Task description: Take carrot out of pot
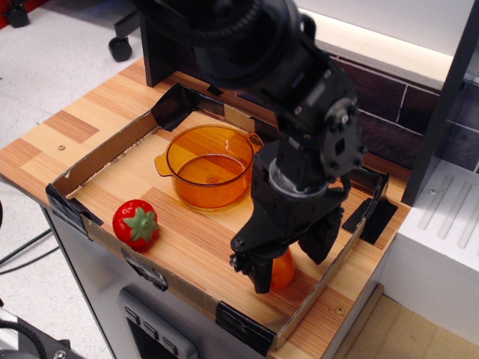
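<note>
The carrot [283, 274], a small plain-orange toy, is low over the wooden board near the front right corner of the cardboard tray, outside the pot. My black gripper [289, 269] comes down over it with one finger on each side and hides its upper part; the jaws look open around it. The pot [210, 165], translucent amber-orange with two flat side handles, stands upright in the back middle of the tray, to the left of and behind the gripper. It holds nothing that I can see.
A red strawberry [135, 223] with green leaves lies at the tray's front left. The low cardboard rim [97, 161] with black taped corners surrounds the board. A dark tiled wall [389, 101] is behind, a white unit [441, 239] to the right.
</note>
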